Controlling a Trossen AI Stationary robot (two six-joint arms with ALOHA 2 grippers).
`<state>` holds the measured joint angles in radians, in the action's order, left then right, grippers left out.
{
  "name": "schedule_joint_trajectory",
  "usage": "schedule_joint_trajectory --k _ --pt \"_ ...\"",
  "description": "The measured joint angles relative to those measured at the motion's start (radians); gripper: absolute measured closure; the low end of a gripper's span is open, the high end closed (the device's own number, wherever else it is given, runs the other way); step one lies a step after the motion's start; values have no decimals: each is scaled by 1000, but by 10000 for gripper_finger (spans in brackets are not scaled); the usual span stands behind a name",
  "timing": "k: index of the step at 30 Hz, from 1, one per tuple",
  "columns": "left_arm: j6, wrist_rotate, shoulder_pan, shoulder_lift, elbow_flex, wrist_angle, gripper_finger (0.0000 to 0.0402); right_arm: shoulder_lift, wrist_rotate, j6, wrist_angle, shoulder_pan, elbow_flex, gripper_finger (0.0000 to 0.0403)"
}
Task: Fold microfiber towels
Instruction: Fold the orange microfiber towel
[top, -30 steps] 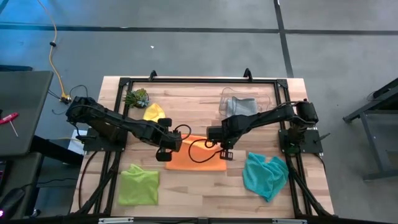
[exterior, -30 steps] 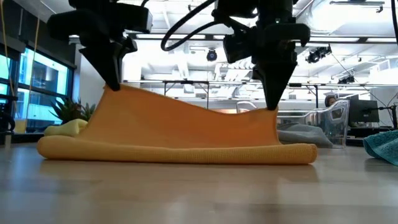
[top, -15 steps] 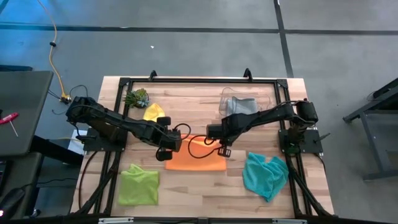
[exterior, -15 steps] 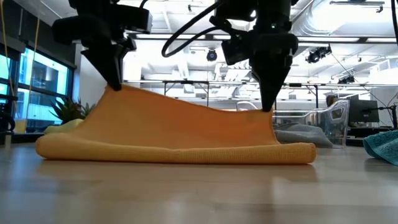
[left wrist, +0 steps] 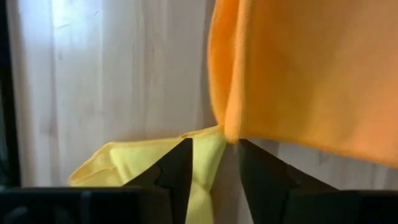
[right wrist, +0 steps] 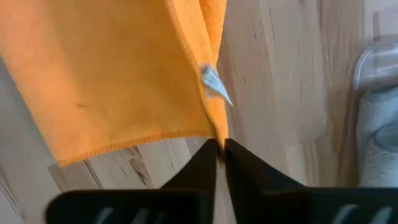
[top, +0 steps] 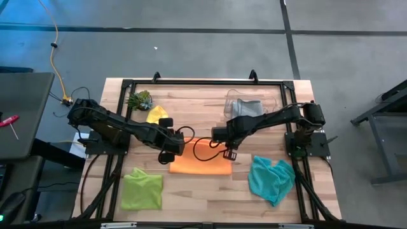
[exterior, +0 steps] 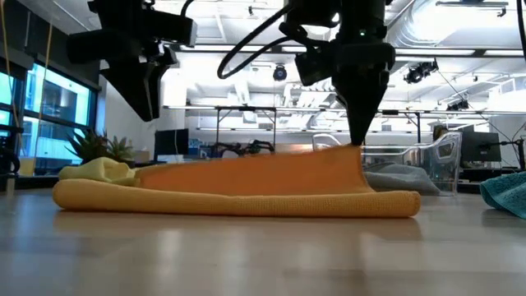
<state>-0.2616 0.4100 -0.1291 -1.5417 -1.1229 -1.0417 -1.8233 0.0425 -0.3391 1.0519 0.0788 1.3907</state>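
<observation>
Orange towel (top: 200,165) lies mid-worktop, just below centre frame, folded over. My left hand (exterior: 146,103) hangs parted above its dropped corner; my right hand (exterior: 356,138) pinches the other corner nearly closed. I'd lower that corner flush with the edge beneath, then release.

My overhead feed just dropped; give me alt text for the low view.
An orange towel lies half folded on the wooden table. The right pincer pinches its raised corner, and the left pincer hangs open above the other end. A yellow towel lies behind.
</observation>
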Motion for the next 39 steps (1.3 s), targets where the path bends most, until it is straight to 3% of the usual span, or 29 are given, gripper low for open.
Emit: schedule_joint_trajectory --k 7,11,14,18,23,28,33,36,39 --pt "-65 16 -6 5 0 -11 257 16 85 62 97 -2 29 240" --pt "-122 55 -41 5 5 23 255 83 104 48 108 1 3 188" --pt "-130 82 -93 31 68 162 255 189 145 -19 46 23 -79 172" --pt "-132 42 -169 64 208 476 255 364 122 -196 -130 76 -250 171" --pt "-137 -2 -222 66 355 797 281 528 118 -399 -391 157 -444 184" --pt "-234 51 -176 45 422 904 380 562 218 -540 -641 198 -558 259" --pt "-212 27 -121 45 438 968 396 442 189 -570 -1050 237 -666 388" --pt "-197 -8 -98 45 438 1009 399 320 188 -624 -1178 258 -664 381" --pt "-168 -32 -86 45 437 1026 401 196 180 -624 -1177 267 -604 395"
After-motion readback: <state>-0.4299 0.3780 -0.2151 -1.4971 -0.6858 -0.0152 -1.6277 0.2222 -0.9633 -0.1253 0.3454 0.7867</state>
